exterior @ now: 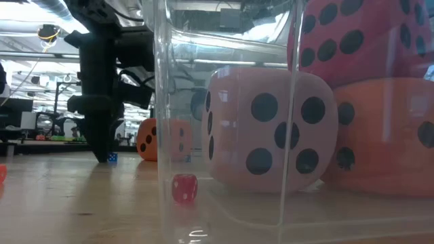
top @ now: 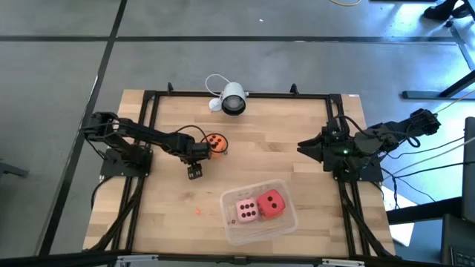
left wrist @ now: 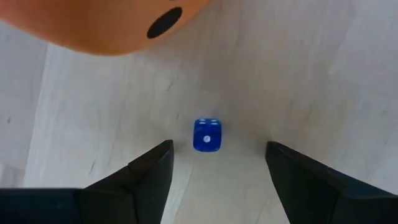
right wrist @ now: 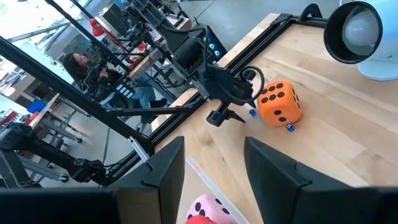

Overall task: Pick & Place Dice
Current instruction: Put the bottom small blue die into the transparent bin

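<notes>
Table [top: 297, 159]: wooden top fills centre of high view. White lamp at upper centre edge.

Tub [top: 228, 221], clear plastic, lower centre of high view. Holds pink die [top: 246, 210] and red die [top: 272, 203] touching side by side; low view shows an orange die [exterior: 390, 146] under the red one at frame right.

Second orange die [top: 216, 142] loose on the wood, left of centre, just beside left gripper [top: 195, 171].

Left gripper points down, fingers apart, nothing between them yet. Left wrist view: tiny blue die [left wrist: 207, 134] on the wood at centre frame, between the fingertips; orange die's edge at upper left.

Right gripper [right wrist: 211, 165] parked at right edge of table, fingers apart, empty.

Tiny red die [exterior: 184, 188] lower centre of low view; inside or beside the tub, cannot tell.

Risks, judged:
- Blue die very small against the fingers; a close slightly off-centre could squirt it sideways.
- Orange die near; descending finger may nudge it.
- Fingertips may scrape the wood.
</notes>
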Robot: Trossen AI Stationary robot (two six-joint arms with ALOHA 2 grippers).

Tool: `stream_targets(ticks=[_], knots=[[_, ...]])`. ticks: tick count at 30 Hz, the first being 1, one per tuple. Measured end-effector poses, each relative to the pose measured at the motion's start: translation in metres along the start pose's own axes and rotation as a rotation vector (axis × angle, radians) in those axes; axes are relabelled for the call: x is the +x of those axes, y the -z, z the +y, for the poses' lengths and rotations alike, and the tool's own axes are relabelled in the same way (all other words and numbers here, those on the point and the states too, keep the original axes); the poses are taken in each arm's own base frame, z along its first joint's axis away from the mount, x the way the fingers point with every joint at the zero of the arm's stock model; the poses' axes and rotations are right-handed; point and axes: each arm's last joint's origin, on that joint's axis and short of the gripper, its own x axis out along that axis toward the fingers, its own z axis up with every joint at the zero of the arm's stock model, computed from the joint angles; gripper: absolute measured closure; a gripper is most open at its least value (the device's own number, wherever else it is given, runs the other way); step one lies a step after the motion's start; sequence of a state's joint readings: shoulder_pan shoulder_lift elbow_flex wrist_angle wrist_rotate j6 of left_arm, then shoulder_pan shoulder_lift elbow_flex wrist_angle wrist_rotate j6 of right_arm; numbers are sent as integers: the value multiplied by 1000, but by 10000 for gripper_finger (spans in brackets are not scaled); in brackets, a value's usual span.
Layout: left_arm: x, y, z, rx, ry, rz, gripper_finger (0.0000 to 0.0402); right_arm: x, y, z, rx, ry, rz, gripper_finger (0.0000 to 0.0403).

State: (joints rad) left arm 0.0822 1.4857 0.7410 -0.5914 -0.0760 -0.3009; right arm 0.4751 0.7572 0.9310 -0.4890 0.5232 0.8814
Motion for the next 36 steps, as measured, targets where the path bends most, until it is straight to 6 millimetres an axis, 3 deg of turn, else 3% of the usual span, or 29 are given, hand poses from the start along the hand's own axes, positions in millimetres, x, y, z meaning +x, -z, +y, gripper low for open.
stream_targets(ticks=[7, 23, 29, 36], knots=[[-1, -5, -1, 19, 5, -61, 151, 0, 0, 0, 0, 0, 0, 239], [0, -6, 11, -30, 51, -25, 161, 0, 0, 0, -3, 0, 0, 239], [0, -7, 16, -51, 49, -21, 212, 0, 0, 0, -5, 0, 0, 239], [1, -8, 19, -62, 38, -20, 315, 0, 0, 0, -19, 1, 0, 239]])
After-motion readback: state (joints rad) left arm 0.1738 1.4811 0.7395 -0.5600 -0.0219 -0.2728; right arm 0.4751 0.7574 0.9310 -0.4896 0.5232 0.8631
